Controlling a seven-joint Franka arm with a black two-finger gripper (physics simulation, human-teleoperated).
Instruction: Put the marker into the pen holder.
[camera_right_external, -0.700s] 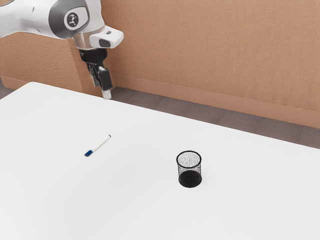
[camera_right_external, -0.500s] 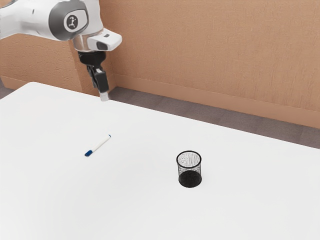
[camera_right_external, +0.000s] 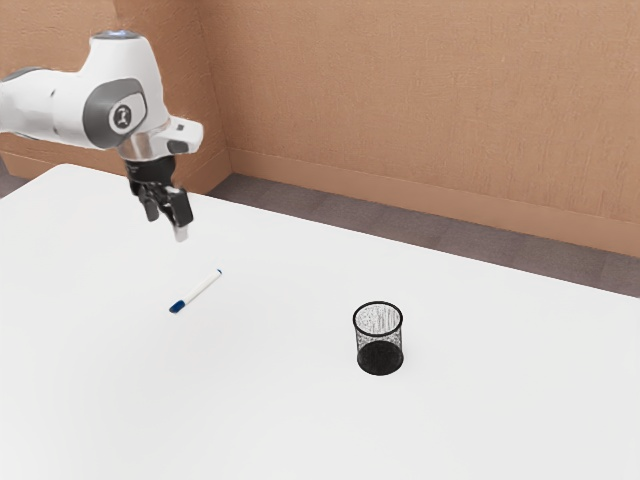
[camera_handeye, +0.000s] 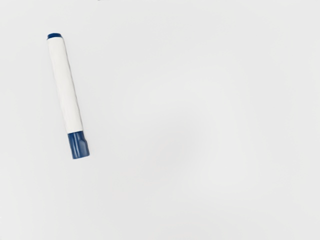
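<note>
Two fingers (camera_right_external: 180, 209) apart (widely, perhaps)

The hand (camera_right_external: 167, 227) (fingers (camera_right_external: 180, 208) parted) points downward beneath the raised arm (camera_right_external: 50, 105).

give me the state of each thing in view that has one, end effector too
marker: capped, lying on its side on the table, not in the pen holder
pen holder: upright on the table, open at the top, no pen or marker visible in it
end effector: open, raised above the table, holding nothing
</note>
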